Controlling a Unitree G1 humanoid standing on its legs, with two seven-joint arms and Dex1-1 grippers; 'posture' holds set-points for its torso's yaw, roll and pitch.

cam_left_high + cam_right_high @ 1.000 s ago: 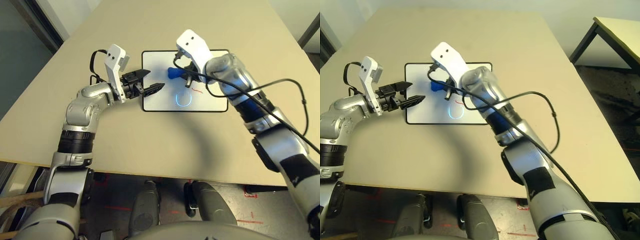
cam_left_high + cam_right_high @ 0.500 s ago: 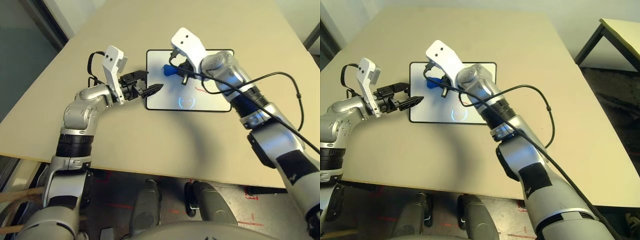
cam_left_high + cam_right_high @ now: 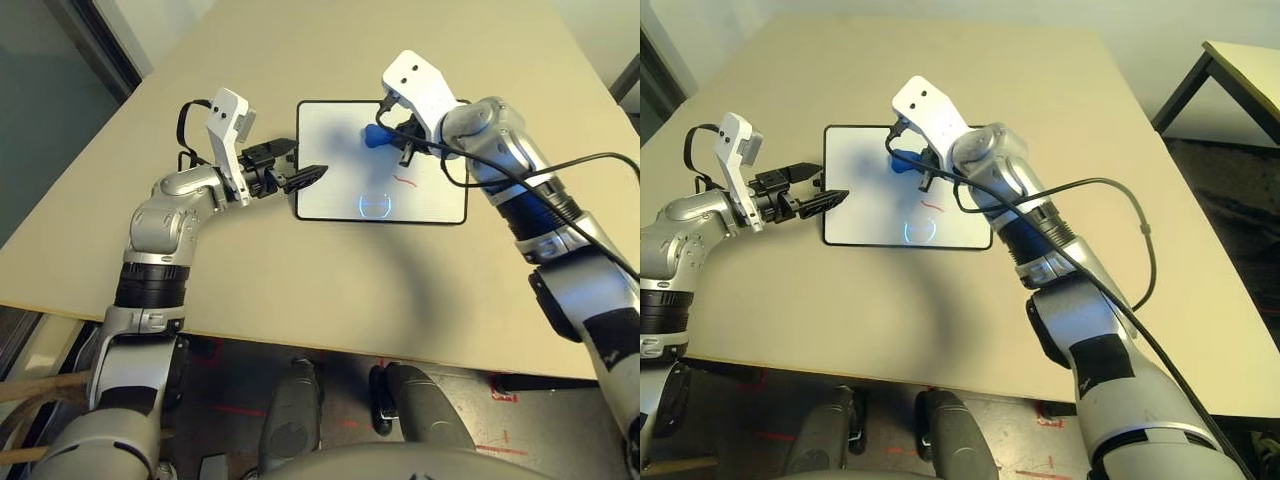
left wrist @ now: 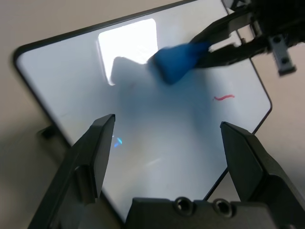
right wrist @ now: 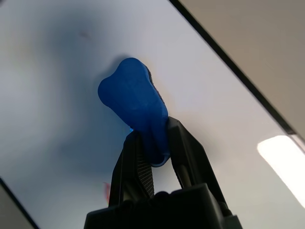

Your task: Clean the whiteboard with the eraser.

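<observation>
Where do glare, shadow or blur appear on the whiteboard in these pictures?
Left wrist view: a bright glare patch on the whiteboard, a shadow beside the slightly blurred eraser. Right wrist view: a glare patch near the board's edge, a soft shadow around the eraser. Left eye view: a blue-white ring reflection.

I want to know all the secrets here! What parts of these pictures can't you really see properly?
- Whiteboard: its right side is hidden behind the right arm in the head views.
- Eraser: its back end is covered by the right end effector squeezing it.
- Eraser's underside: in the right wrist view I can't tell if it touches the board.
- Red mark: too small to tell what it is.
- Left end effector: open, cut off by the left wrist view's edge.
</observation>
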